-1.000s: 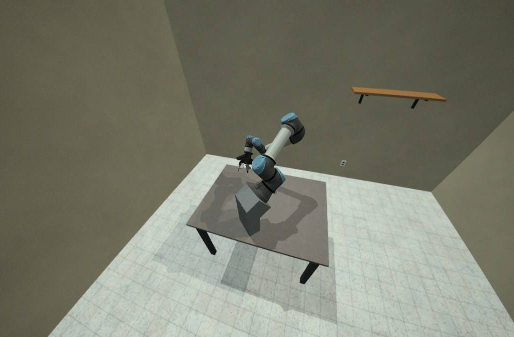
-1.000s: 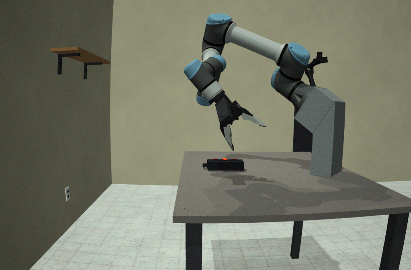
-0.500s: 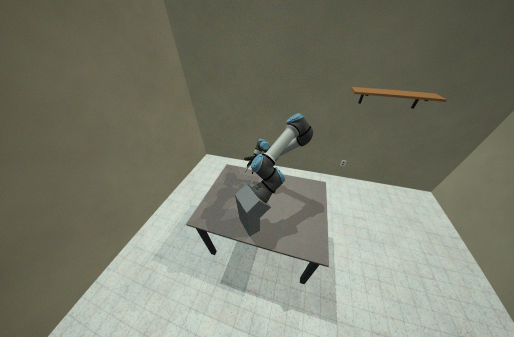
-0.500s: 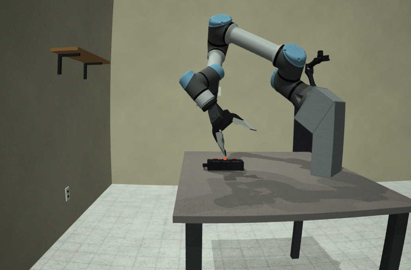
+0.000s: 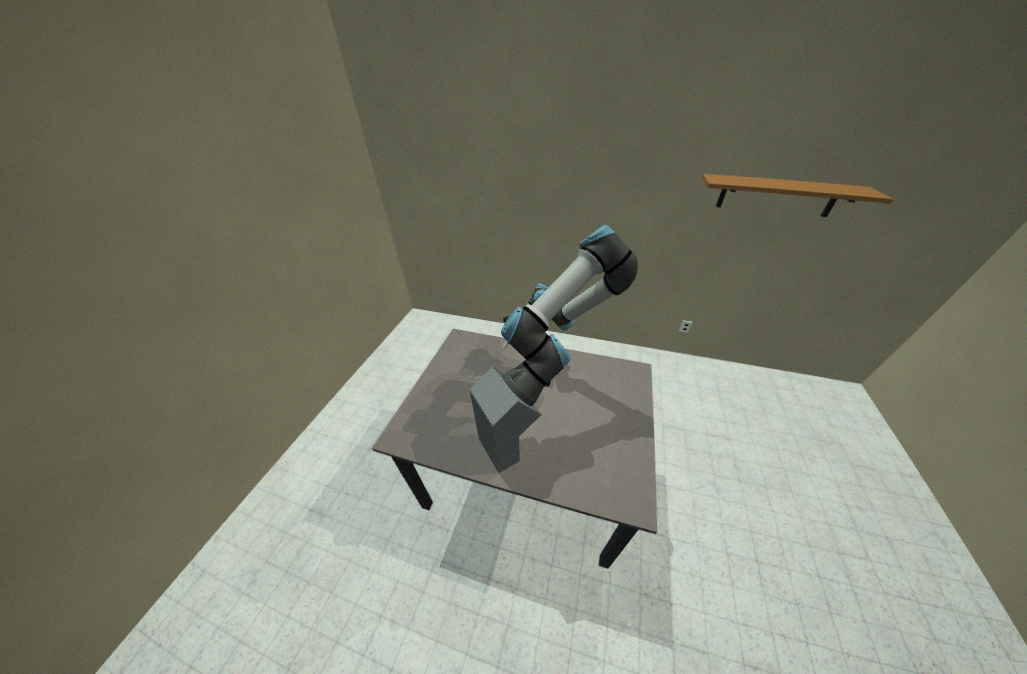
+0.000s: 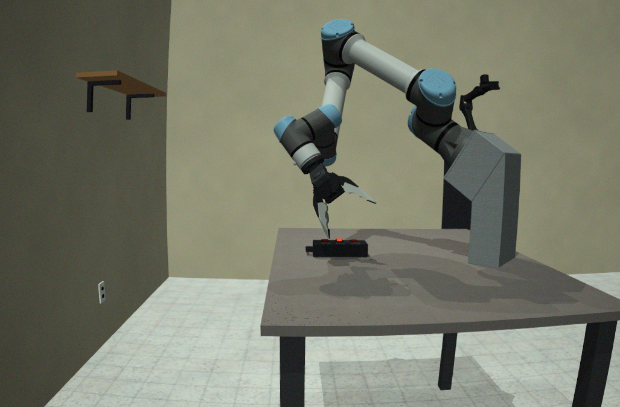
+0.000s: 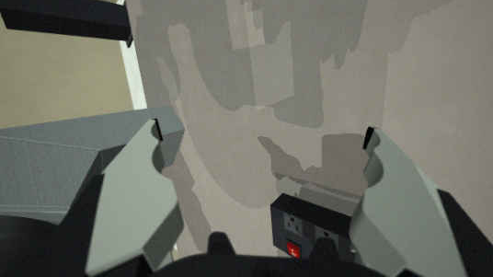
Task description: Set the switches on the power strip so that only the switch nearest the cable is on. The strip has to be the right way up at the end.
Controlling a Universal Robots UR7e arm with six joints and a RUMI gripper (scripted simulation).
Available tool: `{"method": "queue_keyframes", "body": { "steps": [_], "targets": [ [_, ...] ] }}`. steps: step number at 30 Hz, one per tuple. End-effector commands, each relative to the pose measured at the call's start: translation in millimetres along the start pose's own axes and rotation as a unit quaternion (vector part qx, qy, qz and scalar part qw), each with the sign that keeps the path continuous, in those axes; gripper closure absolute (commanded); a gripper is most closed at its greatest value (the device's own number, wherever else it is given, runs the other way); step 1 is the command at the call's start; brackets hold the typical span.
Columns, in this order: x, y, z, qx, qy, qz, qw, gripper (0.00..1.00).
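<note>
— While the gripper (image 6: 349, 211) hangs over the table (image 6: 416, 307), how do its jaws stand?

— Spread wide, with nothing between them. In the exterior view one finger (image 6: 323, 217) points almost straight down and the other (image 6: 363, 192) juts out sideways.

— And the power strip (image 6: 339, 247)?

— Right below the downward finger, lying flat on the table with its switch face up. The fingertip sits just above the strip's top, close to a red switch (image 6: 338, 238); whether it touches, I cannot tell.

— What does the wrist camera show?

— The power strip (image 7: 309, 225) lies low between the two fingers, nearer the one on the right side of the picture. One red switch (image 7: 292, 248) and two sockets show; the rest is hidden behind that finger (image 7: 395, 198).
</note>
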State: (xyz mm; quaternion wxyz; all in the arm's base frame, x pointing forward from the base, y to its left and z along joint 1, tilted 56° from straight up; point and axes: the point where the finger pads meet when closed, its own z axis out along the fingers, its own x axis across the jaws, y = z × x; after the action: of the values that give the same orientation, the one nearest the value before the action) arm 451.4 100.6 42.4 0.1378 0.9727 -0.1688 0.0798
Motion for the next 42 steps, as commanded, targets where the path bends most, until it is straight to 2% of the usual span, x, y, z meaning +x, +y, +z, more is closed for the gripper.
{"method": "queue_keyframes", "body": {
  "steps": [1,4,12,13,18,21,22,32,42],
  "targets": [
    [12,17,-7,0.034,0.020,-0.033,0.999,0.00],
    [16,24,-9,0.040,0.027,-0.041,0.998,0.00],
    [34,61,-22,0.063,0.078,-0.087,0.991,0.00],
    [34,61,-22,0.063,0.078,-0.087,0.991,0.00],
    [43,84,-30,0.068,0.113,-0.117,0.984,0.00],
    [43,84,-30,0.068,0.113,-0.117,0.984,0.00],
    [45,90,-32,0.067,0.122,-0.124,0.982,0.00],
    [58,134,-49,0.049,0.194,-0.184,0.962,0.00],
    [62,161,-59,0.025,0.234,-0.221,0.946,0.00]
  ]
}}
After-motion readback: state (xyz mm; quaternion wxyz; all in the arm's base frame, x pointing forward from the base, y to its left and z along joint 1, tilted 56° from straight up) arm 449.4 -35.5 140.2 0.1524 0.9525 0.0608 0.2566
